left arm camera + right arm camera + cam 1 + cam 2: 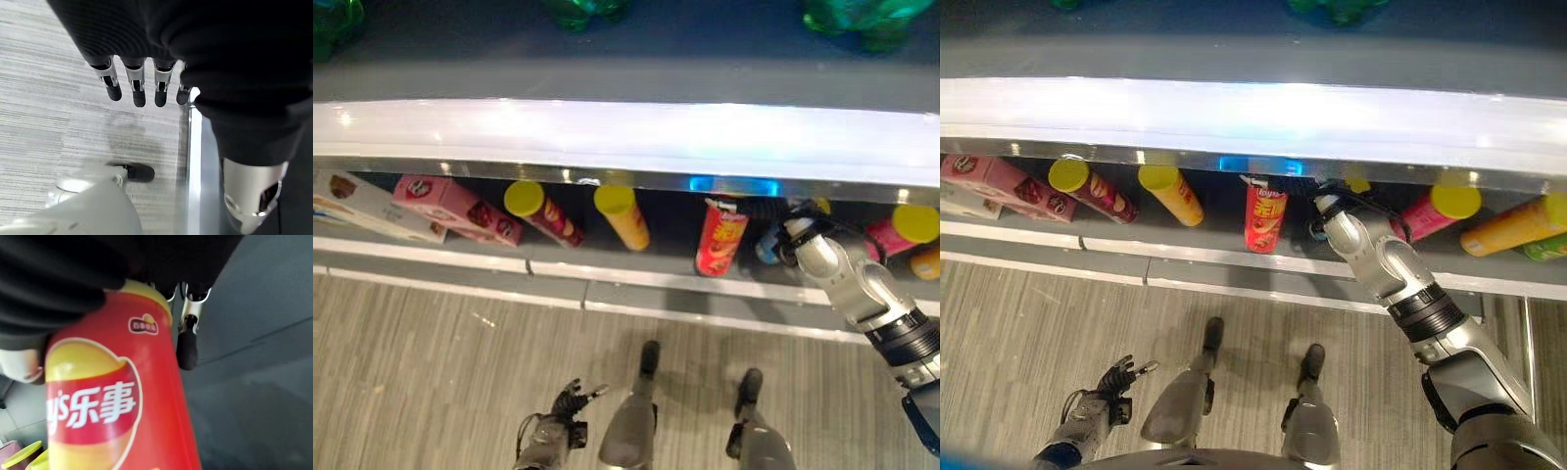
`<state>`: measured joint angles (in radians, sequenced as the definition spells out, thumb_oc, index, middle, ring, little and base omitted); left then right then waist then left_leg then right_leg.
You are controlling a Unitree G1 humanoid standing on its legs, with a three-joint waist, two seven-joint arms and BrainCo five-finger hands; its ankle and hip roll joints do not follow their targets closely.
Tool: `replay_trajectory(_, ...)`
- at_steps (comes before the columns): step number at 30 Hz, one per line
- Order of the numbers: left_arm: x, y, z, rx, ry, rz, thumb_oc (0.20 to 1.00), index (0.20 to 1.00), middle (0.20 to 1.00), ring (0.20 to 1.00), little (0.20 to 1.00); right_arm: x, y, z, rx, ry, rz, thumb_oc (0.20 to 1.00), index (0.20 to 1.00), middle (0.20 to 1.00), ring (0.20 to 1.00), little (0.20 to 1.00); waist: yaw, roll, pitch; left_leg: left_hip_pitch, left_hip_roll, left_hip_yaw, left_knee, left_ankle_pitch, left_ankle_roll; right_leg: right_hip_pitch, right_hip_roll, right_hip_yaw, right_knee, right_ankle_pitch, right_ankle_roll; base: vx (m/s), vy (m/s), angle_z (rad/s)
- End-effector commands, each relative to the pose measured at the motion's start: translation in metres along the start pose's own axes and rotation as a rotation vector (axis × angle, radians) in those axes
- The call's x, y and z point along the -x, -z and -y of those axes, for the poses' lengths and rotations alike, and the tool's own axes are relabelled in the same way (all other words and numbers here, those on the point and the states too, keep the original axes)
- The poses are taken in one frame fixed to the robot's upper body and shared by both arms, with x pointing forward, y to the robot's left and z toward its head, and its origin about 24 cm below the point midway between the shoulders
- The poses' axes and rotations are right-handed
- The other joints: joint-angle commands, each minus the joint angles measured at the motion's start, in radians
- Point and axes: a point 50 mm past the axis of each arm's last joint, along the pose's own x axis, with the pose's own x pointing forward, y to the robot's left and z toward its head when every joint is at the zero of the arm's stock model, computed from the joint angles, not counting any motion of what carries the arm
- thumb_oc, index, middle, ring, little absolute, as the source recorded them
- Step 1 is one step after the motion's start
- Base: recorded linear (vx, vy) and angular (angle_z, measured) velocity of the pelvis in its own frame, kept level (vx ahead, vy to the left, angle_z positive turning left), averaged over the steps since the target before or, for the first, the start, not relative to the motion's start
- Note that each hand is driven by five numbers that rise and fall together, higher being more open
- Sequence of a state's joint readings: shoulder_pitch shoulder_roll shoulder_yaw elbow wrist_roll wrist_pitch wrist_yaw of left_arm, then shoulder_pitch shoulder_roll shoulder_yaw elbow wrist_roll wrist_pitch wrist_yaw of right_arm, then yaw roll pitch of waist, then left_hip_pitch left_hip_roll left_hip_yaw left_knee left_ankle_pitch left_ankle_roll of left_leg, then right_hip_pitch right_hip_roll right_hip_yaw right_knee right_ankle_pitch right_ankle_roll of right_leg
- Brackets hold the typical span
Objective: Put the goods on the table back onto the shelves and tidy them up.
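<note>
Gripping near the lid, the right hand (1347,227) held a red can (117,396) at the shelf (1234,259) (light, stiff, slick tube; likely crushable); left hand (558,431) hung relaxed.

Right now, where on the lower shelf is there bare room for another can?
Bare shelf shows between the yellow can and the red can. Right of the red can it is crowded: the right hand, then the pink can.

Bright glare above, dim recess below

The glossy white shelf edge (626,137) flares under overhead light; the cans beneath sit in shadow; the red cylindrical crisp can (117,401) looms blurred.
</note>
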<state>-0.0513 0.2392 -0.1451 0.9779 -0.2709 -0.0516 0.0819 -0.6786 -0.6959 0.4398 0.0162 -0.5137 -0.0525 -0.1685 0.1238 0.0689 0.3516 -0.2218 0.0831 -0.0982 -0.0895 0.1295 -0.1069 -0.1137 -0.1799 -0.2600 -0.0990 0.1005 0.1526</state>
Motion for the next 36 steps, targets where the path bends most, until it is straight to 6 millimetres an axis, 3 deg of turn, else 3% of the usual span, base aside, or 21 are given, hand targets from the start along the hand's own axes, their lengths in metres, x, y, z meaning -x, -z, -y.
replay_trajectory(1, -0.004, -0.011, -0.015, -0.058, -0.047, 0.029, 1.0, 1.0, 1.0, 1.0, 1.0, -0.014, -0.016, 0.028, 0.072, 0.159, 0.096, 0.2, 0.2, 0.2, 0.2, 0.2, 0.004, -0.047, -0.037, 0.001, 0.025, 0.016, 0.002, -0.063, -0.029, 0.014, -0.096, 0.05, 0.074, -0.053, 0.055, 0.0, 0.02, 0.14)
replay_trajectory(5, -0.005, -0.019, -0.013, -0.056, -0.05, 0.054, 1.0, 1.0, 1.0, 1.0, 1.0, -0.016, -0.003, 0.032, 0.121, 0.202, 0.041, 0.2, 0.2, 0.2, 0.2, 0.2, 0.012, -0.039, -0.023, -0.015, 0.018, 0.01, 0.002, -0.06, -0.029, 0.005, -0.104, 0.04, 0.077, -0.051, 0.057, -0.01, 0.011, 0.16)
replay_trajectory(7, -0.006, -0.026, -0.009, -0.056, -0.042, 0.082, 1.0, 1.0, 1.0, 1.0, 1.0, -0.016, 0.006, 0.046, 0.173, 0.296, 0.005, 0.2, 0.2, 0.2, 0.2, 0.2, 0.019, -0.028, -0.003, -0.037, 0.015, 0.005, 0.002, -0.052, -0.03, -0.012, -0.108, 0.033, 0.084, -0.052, 0.058, -0.05, 0.003, 0.22)
replay_trajectory(9, -0.008, -0.031, -0.008, -0.07, -0.042, 0.09, 1.0, 1.0, 1.0, 1.0, 1.0, -0.013, 0.005, 0.058, 0.193, 0.376, 0.016, 0.2, 0.2, 0.2, 0.2, 0.2, 0.018, -0.018, 0.023, -0.065, 0.017, 0.004, 0.008, -0.045, -0.032, -0.043, -0.108, 0.032, 0.101, -0.056, 0.057, -0.07, -0.001, 0.12)
replay_trajectory(18, -0.01, -0.041, -0.004, -0.062, -0.04, 0.122, 1.0, 1.0, 1.0, 1.0, 1.0, -0.012, 0.004, 0.071, 0.262, 0.457, 0.022, 0.2, 0.2, 0.2, 0.2, 0.2, 0.008, 0.008, 0.053, -0.116, 0.011, 0.009, 0.017, -0.032, -0.034, -0.099, -0.113, 0.044, 0.121, -0.059, 0.054, -0.03, 0.008, 0.01)
replay_trajectory(36, -0.013, -0.054, 0.0, -0.03, -0.065, 0.14, 1.0, 1.0, 1.0, 1.0, 1.0, -0.002, -0.035, 0.059, 0.069, 0.462, 0.167, 0.2, 0.2, 0.2, 0.2, 0.2, -0.042, -0.017, 0.052, -0.092, 0.029, 0.03, 0.024, -0.049, -0.035, -0.098, -0.103, 0.061, 0.121, -0.068, 0.048, 0.0, 0.002, -0.02)
